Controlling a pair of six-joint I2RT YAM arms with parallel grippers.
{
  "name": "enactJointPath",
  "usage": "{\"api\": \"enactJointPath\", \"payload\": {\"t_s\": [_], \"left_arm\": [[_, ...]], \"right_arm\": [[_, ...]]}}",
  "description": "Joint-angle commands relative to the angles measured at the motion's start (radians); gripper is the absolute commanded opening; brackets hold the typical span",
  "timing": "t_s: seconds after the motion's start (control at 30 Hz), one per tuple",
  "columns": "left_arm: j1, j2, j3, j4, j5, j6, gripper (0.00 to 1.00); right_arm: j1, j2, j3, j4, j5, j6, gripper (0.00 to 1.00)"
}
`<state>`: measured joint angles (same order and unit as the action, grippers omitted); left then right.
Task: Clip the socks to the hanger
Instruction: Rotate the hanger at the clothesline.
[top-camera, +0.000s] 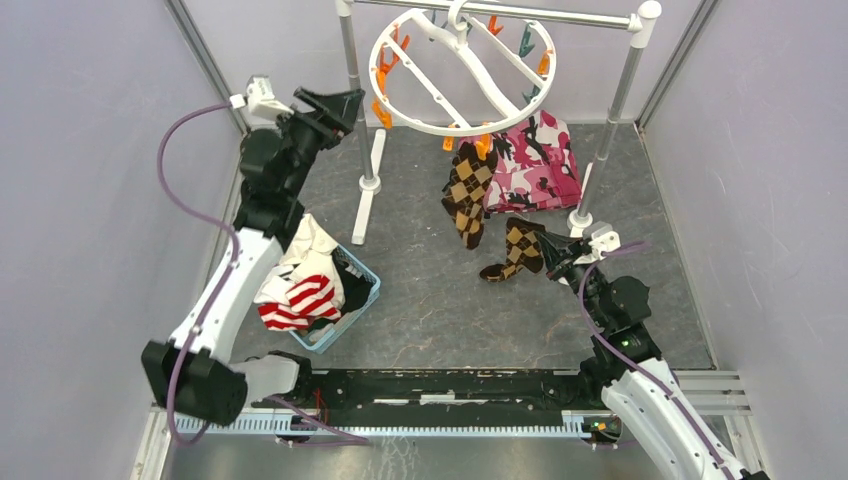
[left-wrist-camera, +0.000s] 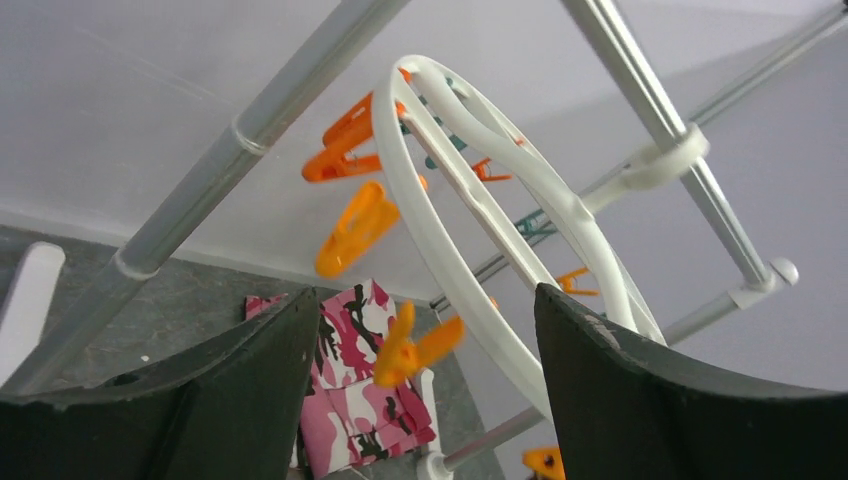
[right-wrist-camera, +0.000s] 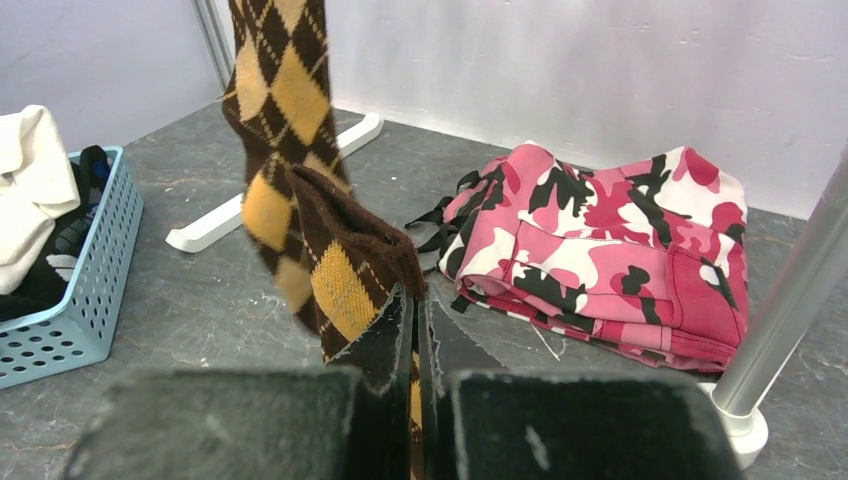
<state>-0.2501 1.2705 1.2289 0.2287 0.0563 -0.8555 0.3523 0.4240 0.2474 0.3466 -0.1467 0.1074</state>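
Now: right gripper clamped on argyle sock.
Left gripper jaws spread wide, empty, raised beside hanger rim.

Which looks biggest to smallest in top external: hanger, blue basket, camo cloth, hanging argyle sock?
1. hanger, though raised nearer the camera, which inflates it.
2. blue basket and camo cloth: about alike, not ranked.
3. hanging argyle sock.

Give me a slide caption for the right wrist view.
Right gripper, jaws shut on a brown argyle sock, with camouflage cloth and blue basket beyond.
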Motion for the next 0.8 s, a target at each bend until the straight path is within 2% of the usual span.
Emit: {"api": "enactJointPath", "payload": {"t_s": [0.0,0.1,0.2,0.37,0.47,0.57,0.77], "left_arm": [[0.005,-0.17,-0.144,0.216,0.086,0.203,0.85],[0.005,-0.274,-0.267,0.311,0.2,0.297,0.87],[0.005,-0.325,-0.425,0.508,0.376,0.351,0.88],[0.005,-0.228,-0.568,0.964,0.729,0.387,0.91],[0.005,-0.106,-0.578,1.255,0.838,0.328,0.92],[0.005,0.034,-0.549,1.458,0.873,0.264,0.94],[-0.018,0.195,-0.39,1.508,0.921,0.198,0.95]], "right_arm": [[-0.003,0.013,0.011,0.07,-0.039,0.0,0.0],[-0.003,0.025,0.013,0.08,-0.061,0.002,0.0],[-0.003,0.037,0.014,0.092,-0.08,0.005,0.0],[-0.003,0.053,0.014,0.109,-0.113,0.006,0.0],[-0.002,0.061,0.014,0.116,-0.126,0.007,0.0],[-0.003,0.056,0.013,0.12,-0.136,0.004,0.0],[-0.003,0.044,0.006,0.126,-0.139,-0.006,0.0]]}}
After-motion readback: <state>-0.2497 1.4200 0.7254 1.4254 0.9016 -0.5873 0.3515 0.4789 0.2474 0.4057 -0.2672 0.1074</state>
